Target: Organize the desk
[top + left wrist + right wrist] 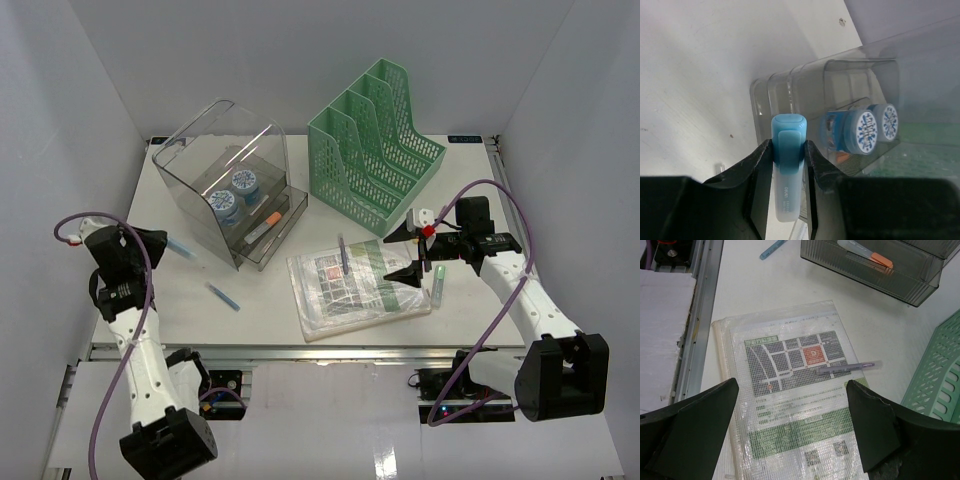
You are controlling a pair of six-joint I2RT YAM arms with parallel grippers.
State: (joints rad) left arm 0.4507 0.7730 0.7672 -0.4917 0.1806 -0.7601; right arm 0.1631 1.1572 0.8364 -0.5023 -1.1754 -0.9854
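On the left of the white desk (190,315), my left gripper (152,240) is shut on a light-blue highlighter (181,248). The left wrist view shows that highlighter (788,131) upright between the jaws, cap toward a clear grey drawer box (805,85). Over a mesh document pouch (355,285) my right gripper (410,250) hangs open and holds nothing. A purple pen (847,368) lies on the pouch (790,435) just beyond the spread fingers (870,425).
The drawer box (230,185) holds two blue-patterned round tubs (233,193), and an orange-tipped pen (875,259) lies in its drawer. A green file rack (375,140) stands at the back right. A blue pen (224,296) and a green marker (438,283) lie loose on the desk.
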